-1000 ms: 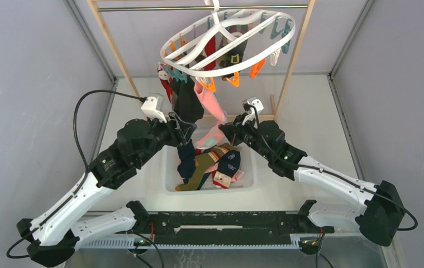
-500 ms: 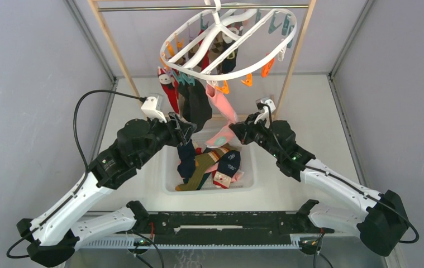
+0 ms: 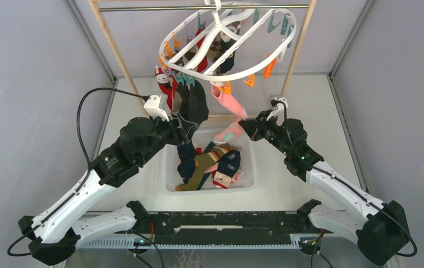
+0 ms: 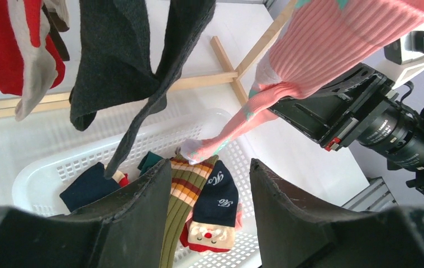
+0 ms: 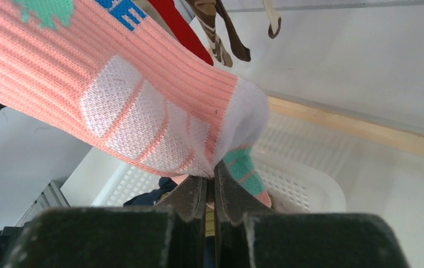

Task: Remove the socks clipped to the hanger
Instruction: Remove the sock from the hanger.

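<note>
The white oval hanger (image 3: 237,70) hangs tilted from the top bar, with orange and teal clips. A salmon pink sock (image 3: 229,106) is clipped to it and stretches down to my right gripper (image 3: 244,126), which is shut on its heel; the right wrist view shows the jaws pinching the white heel (image 5: 237,128). A dark grey sock (image 3: 195,106) and a red sock (image 3: 166,84) hang from clips on the left. My left gripper (image 3: 182,129) is open and empty below the dark grey sock (image 4: 125,61), above the basket.
A white mesh basket (image 3: 170,187) between the arms holds several loose socks, among them an olive striped one (image 3: 198,167) and a navy Santa one (image 3: 226,164). The wooden rack frame (image 3: 112,44) stands behind, with a crossbar at its base.
My right gripper has pulled the pink sock to the right and back, stretching it. The hanger has turned a little. The left gripper has shifted slightly.
</note>
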`<action>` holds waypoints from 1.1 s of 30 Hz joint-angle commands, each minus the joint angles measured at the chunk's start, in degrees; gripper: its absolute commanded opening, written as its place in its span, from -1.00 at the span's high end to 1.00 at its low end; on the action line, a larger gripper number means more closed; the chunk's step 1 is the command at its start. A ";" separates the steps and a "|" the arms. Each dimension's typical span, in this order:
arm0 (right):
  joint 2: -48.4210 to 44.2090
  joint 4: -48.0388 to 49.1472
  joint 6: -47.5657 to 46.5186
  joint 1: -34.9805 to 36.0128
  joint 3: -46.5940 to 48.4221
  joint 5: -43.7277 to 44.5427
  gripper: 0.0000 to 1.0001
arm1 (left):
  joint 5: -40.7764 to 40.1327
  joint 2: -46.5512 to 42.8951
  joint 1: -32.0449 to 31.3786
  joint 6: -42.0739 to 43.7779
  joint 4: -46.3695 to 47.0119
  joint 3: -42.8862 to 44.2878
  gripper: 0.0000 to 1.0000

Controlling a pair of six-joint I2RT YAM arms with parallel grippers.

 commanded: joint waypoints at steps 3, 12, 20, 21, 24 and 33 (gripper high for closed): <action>-1.39 1.78 1.84 -3.13 -0.86 -3.21 0.84 | 0.09 0.81 -0.95 0.10 4.53 5.96 -0.17; -2.26 2.23 2.62 -3.22 -1.94 -4.44 0.84 | 0.17 4.26 -1.80 0.71 7.20 8.99 -0.17; -2.06 2.12 0.60 3.89 -1.96 2.07 0.84 | -1.81 5.26 -2.04 1.44 9.38 9.44 -0.16; -1.97 2.13 0.23 5.05 -1.96 3.40 0.85 | -1.95 5.18 -2.08 1.45 9.51 9.44 -0.16; -1.48 2.29 -0.98 8.40 -1.96 6.59 0.85 | -2.36 4.61 -2.13 1.63 9.73 9.36 -0.16; 1.05 1.03 -6.38 17.70 0.35 18.93 0.85 | -3.90 2.14 -2.52 2.25 10.38 9.10 -0.16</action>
